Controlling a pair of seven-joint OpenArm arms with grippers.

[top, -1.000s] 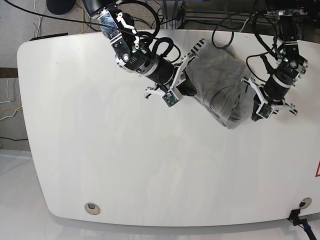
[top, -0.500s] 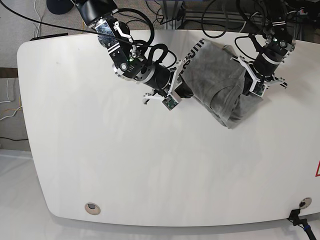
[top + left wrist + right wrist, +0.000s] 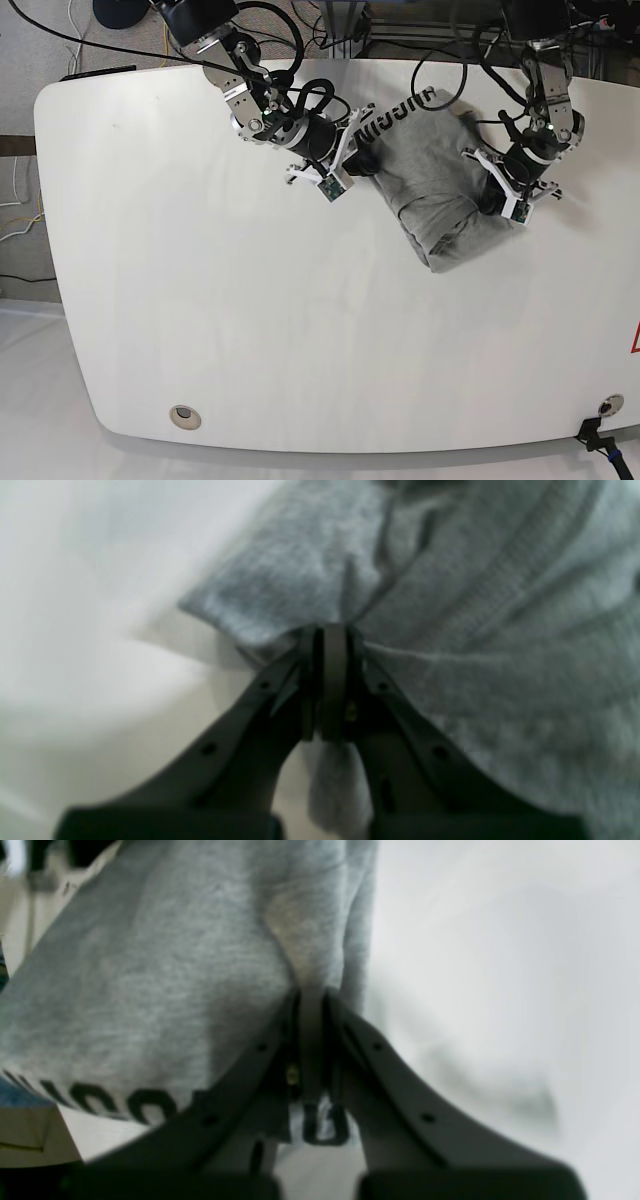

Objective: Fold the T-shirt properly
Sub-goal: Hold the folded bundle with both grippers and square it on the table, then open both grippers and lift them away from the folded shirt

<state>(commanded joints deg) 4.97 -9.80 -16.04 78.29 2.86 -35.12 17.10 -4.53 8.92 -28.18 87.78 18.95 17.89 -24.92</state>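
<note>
Both wrist views are soft and out of focus. In the left wrist view, the T-shirt [image 3: 450,630] runs off the top and right edges, its weave smeared into grey; the cloth pinched in the left tool [image 3: 325,680] disappears between the dark pads, and the white surface [image 3: 75,630] is a featureless blur. In the right wrist view, black lettering [image 3: 150,1102] along the shirt's hem is cut off at the left edge and partly covered by the right tool [image 3: 312,1050], so it cannot be read. In the base view, the lettering is too small to read, and both tools' tips are buried in cloth.
</note>
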